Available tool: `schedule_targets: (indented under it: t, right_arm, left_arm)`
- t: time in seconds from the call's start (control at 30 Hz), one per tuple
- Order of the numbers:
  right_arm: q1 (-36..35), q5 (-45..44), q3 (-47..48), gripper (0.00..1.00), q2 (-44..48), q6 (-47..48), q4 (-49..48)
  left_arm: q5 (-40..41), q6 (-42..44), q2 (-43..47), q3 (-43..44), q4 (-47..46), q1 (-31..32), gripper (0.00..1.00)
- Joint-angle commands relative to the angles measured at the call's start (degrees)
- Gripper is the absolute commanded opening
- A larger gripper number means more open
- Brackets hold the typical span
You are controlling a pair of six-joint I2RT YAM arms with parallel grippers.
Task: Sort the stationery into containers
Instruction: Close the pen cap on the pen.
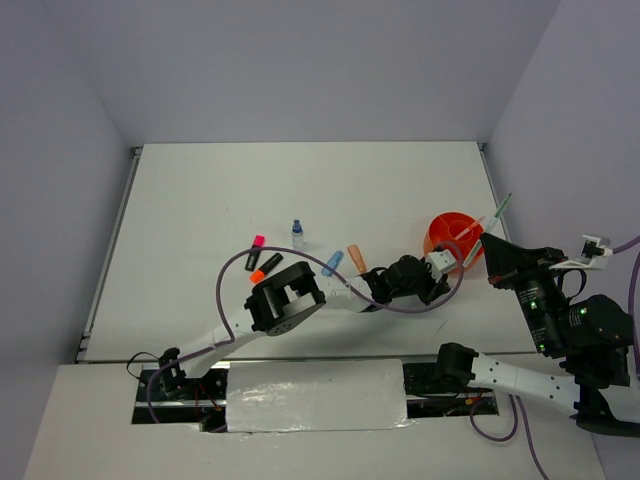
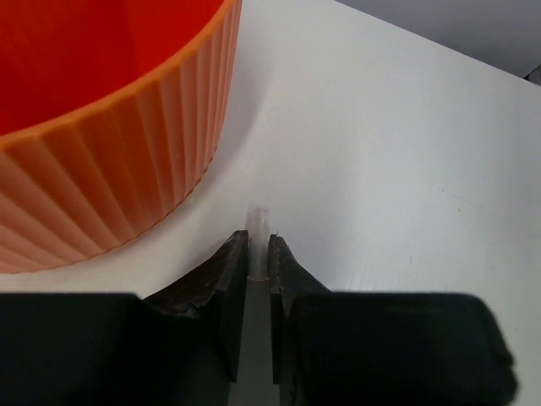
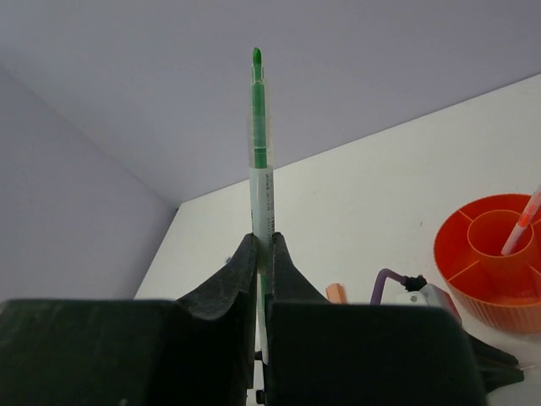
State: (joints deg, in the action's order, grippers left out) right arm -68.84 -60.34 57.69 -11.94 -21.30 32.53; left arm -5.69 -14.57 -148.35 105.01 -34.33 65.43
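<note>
The orange bowl (image 1: 452,232) with inner dividers stands right of centre; a thin pink-and-white pen (image 1: 470,228) leans in it. My left gripper (image 1: 450,262) is low beside the bowl's near wall (image 2: 110,127), its jaws (image 2: 258,241) closing on a thin pale object (image 2: 256,222). My right gripper (image 1: 490,243) is raised just right of the bowl (image 3: 494,254) and shut (image 3: 263,241) on a green-and-white pen (image 3: 260,152) that points up and away. On the table lie the pink-capped (image 1: 257,245) and orange-capped (image 1: 265,268) highlighters, the blue-capped bottle (image 1: 297,234), the blue marker (image 1: 332,263) and the peach marker (image 1: 357,258).
The left arm (image 1: 290,300) stretches across the table's front toward the bowl, with a purple cable (image 1: 400,305) looping beside it. Grey walls close in the table on three sides. The white block is not in view.
</note>
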Motion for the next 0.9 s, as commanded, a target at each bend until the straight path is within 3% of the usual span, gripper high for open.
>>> schedule_targets:
  t: [0.0,0.17,0.57,0.87]
  right_arm:
    - [0.0,0.8,0.6,0.00,0.4,0.8,-2.6]
    - [0.0,1.0,0.9,0.00,-0.2,0.7,-2.1]
    - [0.0,3.4,0.5,0.00,-0.9,0.6,-2.3]
    - [-0.1,1.5,-2.0,0.00,-6.2,-1.5,-0.2]
  left_arm:
    - [0.6,1.3,1.0,-3.6,5.0,0.6,0.25]
    - [1.6,1.1,3.7,-8.7,3.3,0.7,0.13]
    - [5.3,-0.5,17.5,-28.4,-1.9,0.7,0.07]
    - [12.4,-4.7,33.4,-37.1,5.3,-0.4,0.00]
